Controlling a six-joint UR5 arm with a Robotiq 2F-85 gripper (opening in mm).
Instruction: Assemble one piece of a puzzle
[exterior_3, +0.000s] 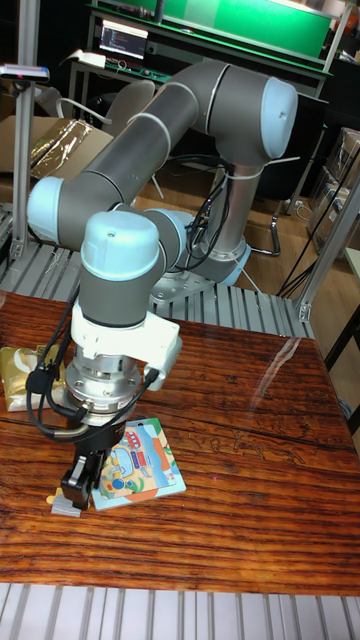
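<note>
A small square puzzle board (143, 468) with a colourful cartoon picture lies on the wooden table (250, 440), near its front left. My gripper (80, 485) hangs straight down at the board's left edge, its black fingers (76, 478) low over the table. A small grey piece (66, 509) shows right under the fingertips, beside the board's lower left corner. From this angle I cannot make out whether the fingers grip that piece or how far apart they stand.
A yellowish packet (20, 375) lies at the table's left edge, behind the gripper. The arm's base (215, 265) stands on the ribbed metal surface behind the table. A metal post (330, 240) rises at the right.
</note>
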